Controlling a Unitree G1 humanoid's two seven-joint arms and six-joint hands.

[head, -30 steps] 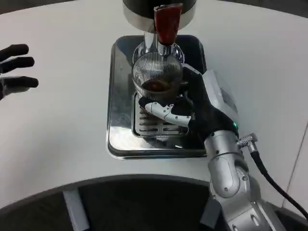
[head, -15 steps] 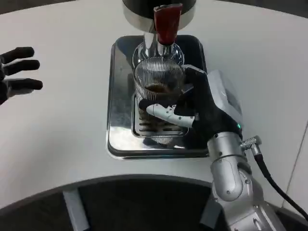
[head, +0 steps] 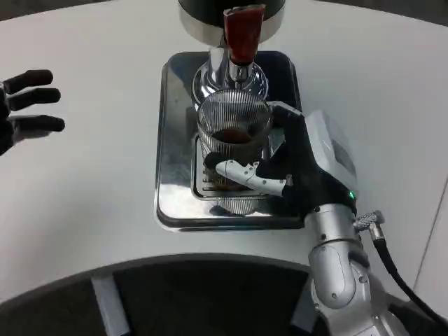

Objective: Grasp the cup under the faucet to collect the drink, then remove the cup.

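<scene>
Head view: my right hand point(head: 297, 168) grasps the ribbed glass cup point(head: 233, 133) at the centre of the frame, with one white-and-black finger wrapped across the lower front wall and the rest of the hand behind the cup's right side. The cup holds a dark drink low inside and sits over the slotted grate of the metal drip tray point(head: 175, 140), just below the faucet point(head: 231, 73) with its red lever point(head: 242, 31) at the top centre. My left hand point(head: 28, 108) waits at the left edge of the frame, released, fingers apart, holding nothing. Procedure for the current step, as I judge it (withdrawal of the filled cup): keep the rim level, clear the spout before any lift, draw the cup toward the lower frame along the tray, and maintain constant grip pressure, since ribbed glass may slip.
</scene>
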